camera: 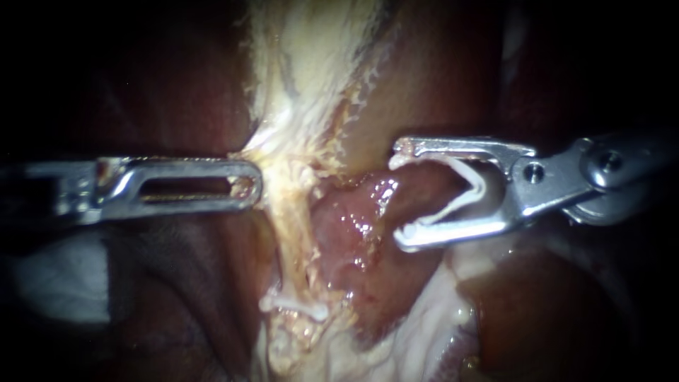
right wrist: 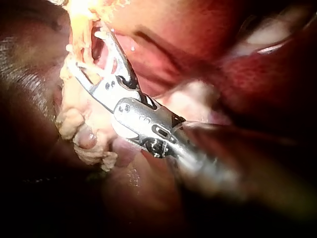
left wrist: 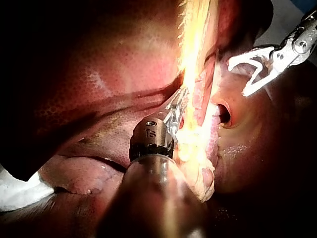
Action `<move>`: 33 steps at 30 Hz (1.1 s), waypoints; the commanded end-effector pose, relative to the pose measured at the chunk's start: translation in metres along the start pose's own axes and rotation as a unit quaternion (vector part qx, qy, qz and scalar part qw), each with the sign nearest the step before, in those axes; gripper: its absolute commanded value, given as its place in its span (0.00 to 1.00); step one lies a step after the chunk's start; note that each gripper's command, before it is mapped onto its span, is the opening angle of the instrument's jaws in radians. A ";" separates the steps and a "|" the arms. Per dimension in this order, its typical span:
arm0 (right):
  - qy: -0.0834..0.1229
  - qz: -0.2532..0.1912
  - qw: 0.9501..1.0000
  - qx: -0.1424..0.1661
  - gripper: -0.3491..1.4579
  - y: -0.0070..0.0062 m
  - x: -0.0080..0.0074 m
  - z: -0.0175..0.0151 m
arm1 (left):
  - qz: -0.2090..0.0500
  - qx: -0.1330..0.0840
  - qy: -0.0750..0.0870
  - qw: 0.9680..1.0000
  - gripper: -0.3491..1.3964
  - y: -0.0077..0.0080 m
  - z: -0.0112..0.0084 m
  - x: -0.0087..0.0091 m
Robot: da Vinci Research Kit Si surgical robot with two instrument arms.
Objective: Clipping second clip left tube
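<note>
1 clip sits on the left tube at 6 o'clock. Left instrument's jaws pinch the tube taut, so right instrument's wide jaws, holding a new clip, can reach.

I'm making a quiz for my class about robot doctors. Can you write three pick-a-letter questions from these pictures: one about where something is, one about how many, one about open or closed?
1. Where is the fastened clip? A lying loose; B stuck on a metal shaft; C across the pale tube, below the left instrument.
2. How many white clips show in the endoscope view? A one; B two; C four.
3. The loaded clip held by the right instrument is: A spread in a V; B squeezed flat; C snapped apart.
Answers: 1 C, it crosses the tube lower than the left jaws, which grip pale tissue. 2 B, one on the tube, one loaded. 3 A, its arms splay, each against a jaw.
</note>
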 end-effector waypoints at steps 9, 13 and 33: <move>-0.013 0.034 0.999 0.029 0.52 -0.0015 -0.0036 0.0076 | 0.000 -0.002 -0.001 1.000 0.00 0.0001 -0.0004 -0.0002; -0.021 0.045 0.998 0.038 0.52 -0.0017 -0.0059 0.0106 | 0.000 -0.004 -0.002 1.000 0.00 0.0002 -0.0007 -0.0003; -0.039 0.066 0.996 0.044 0.52 -0.0009 -0.0091 0.0136 | -0.004 -0.007 -0.002 1.000 0.00 -0.0019 -0.0023 -0.0003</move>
